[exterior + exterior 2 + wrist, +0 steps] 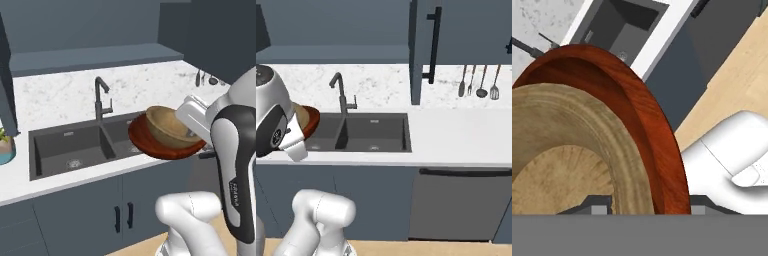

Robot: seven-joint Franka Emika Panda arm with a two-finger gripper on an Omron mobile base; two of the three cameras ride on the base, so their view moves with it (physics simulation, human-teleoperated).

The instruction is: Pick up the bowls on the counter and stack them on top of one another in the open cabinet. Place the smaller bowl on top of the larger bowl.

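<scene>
The claw [648,204] is clamped on the rims of two nested bowls, with one finger [599,204] on the inner side of the tan rim and the other outside the red rim. The small tan bowl [169,127] sits inside the wide red bowl [162,144], and both are held together, tilted, in the air. In the left base view the pair hangs over the right part of the dark sink [75,145], clear of the white counter [50,97], with the claw gripping at the side nearest the arm. In the right base view only an edge of the red bowl shows behind the white wrist, to the left of the faucet [341,92]. The wall cabinet [423,50] stands open above the counter, its door bearing a long black handle [432,42], well apart from the bowls. Utensils [478,82] hang on the wall beyond it.
</scene>
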